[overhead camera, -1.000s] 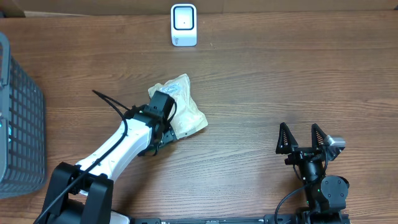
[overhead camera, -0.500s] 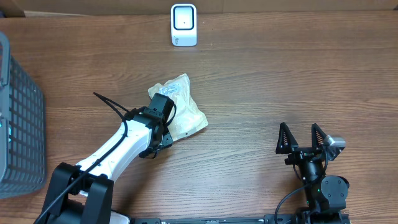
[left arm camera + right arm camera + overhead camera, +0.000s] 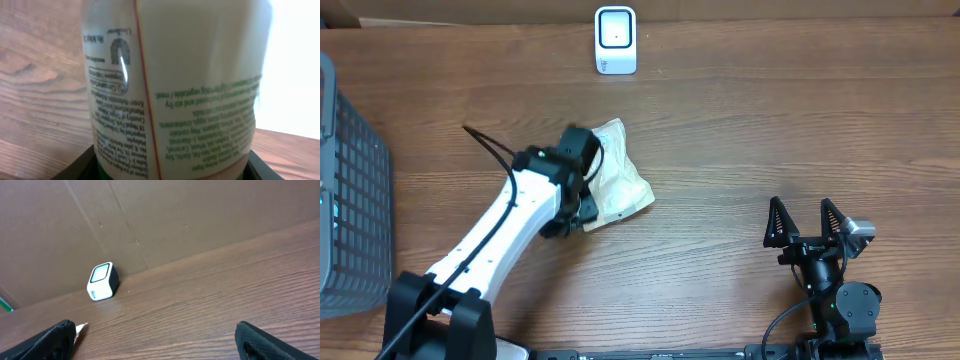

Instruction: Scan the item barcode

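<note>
Closing on white plastic bottle (image 3: 620,180), left gripper (image 3: 582,200) now clamps it, swings toward white box scanner (image 3: 615,40); right gripper (image 3: 807,222) splayed, idle; barcode presentation next.

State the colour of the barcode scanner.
White scanner with a dark side, clearest in the right wrist view.

Black right claw (image 3: 801,201) (fingers (image 3: 778,226) seemingly triangular)

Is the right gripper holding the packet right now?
No, the right gripper stands open and empty at the table's near right, while the packet lies on the table beside the left gripper.
</note>
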You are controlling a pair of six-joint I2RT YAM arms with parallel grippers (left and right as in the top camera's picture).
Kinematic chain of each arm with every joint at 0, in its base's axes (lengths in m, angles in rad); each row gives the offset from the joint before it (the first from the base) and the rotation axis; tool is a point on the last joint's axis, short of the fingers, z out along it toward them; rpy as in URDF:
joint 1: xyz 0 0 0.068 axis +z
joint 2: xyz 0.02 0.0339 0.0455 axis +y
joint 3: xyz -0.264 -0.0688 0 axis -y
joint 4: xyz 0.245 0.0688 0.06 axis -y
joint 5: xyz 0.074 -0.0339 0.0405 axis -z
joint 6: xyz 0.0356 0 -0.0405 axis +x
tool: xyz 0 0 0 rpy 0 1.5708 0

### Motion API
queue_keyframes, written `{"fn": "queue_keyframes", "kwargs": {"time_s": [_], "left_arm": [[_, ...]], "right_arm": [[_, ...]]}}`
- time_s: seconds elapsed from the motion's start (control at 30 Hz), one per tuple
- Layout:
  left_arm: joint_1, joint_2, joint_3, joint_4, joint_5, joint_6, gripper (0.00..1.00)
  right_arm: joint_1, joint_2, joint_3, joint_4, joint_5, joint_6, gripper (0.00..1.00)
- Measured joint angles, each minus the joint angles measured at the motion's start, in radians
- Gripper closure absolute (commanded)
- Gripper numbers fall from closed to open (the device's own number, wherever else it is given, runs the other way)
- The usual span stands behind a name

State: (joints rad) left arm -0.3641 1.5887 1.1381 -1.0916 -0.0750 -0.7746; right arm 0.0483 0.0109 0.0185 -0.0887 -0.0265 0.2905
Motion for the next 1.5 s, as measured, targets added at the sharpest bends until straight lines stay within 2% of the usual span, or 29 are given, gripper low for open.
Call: {"fn": "queue_keyframes", "kwargs": {"time_s": [0.1,0.2,0.5,0.63,0.93,1.13,1.4,1.5], "left_arm": [[0.046,0.0,0.063,0.005,0.085,0.005,0.67],[0.126,0.0,0.067,0.006,0.186,0.025,0.7],[0.462,0.0,0.066,0.031,0.566,0.079,0.65],[0.55,0.0,0.066,0.025,0.75,0.078,0.62],[0.568,0.0,0.061,0.005,0.874,0.044,0.69],[0.568,0.005,0.004,0.109,0.905,-0.039,0.73],[0.568,0.145,-0.046,0.127,0.979,-0.099,0.7],[0.568,0.213,-0.048,0.119,1.039,-0.114,0.66]], "right_arm": [[0.0,0.0,0.0,0.0,0.0,0.0,0.0],[0.0,0.0,0.0,0.0,0.0,0.0,0.0],[0.0,0.0,0.0,0.0,0.0,0.0,0.0],[0.0,0.0,0.0,0.0,0.0,0.0,0.0],[0.0,0.0,0.0,0.0,0.0,0.0,0.0],[0.0,0.0,0.0,0.0,0.0,0.0,0.0],[0.0,0.0,0.0,0.0,0.0,0.0,0.0],[0.0,0.0,0.0,0.0,0.0,0.0,0.0]]}}
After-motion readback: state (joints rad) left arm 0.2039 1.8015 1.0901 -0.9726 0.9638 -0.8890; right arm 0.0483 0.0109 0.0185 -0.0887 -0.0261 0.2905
